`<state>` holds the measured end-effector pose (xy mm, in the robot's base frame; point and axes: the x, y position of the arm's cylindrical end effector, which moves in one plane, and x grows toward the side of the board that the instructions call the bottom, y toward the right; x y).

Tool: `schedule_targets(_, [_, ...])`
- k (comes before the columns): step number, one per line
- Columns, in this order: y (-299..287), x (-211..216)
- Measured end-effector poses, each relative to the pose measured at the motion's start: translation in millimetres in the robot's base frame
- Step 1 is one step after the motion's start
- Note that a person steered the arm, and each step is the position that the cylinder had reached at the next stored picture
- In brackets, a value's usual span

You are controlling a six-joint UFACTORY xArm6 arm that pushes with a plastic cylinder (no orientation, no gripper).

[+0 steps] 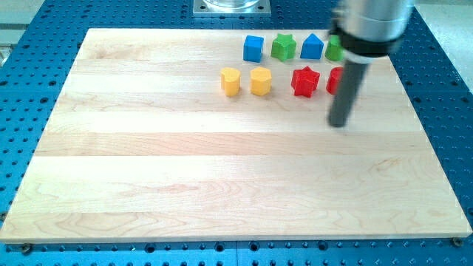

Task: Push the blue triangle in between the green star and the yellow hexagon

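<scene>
The blue triangle (312, 47) sits in the top row, right of the green star (283, 47). Two yellow blocks lie below that row. The right one (260, 80) looks like the hexagon; the left one's (230, 81) shape is unclear. My tip (338, 123) rests on the wooden board (185, 162), below and right of the blue triangle, touching no block. The rod hides part of a green block (333, 49) and of a red block (334, 80).
A blue cube (253, 49) lies left of the green star. A red star (304, 80) lies right of the yellow blocks, below the blue triangle. A blue perforated table (29, 111) surrounds the board. A metal mount (230, 7) stands at the view's top.
</scene>
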<state>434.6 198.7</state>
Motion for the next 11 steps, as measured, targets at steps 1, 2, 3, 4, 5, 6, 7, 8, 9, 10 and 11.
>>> schedule_targets(1, [47, -61])
schedule_targets(2, [62, -117])
schedule_targets(3, [48, -142])
schedule_targets(4, [40, -158])
schedule_targets(5, [55, -180])
schedule_targets(6, [48, -205])
schedule_targets(7, [27, -213])
schedule_targets(8, [2, -203])
schedule_targets(9, [-47, -179])
schedule_targets(10, [-51, -174])
schedule_targets(11, [-99, -166])
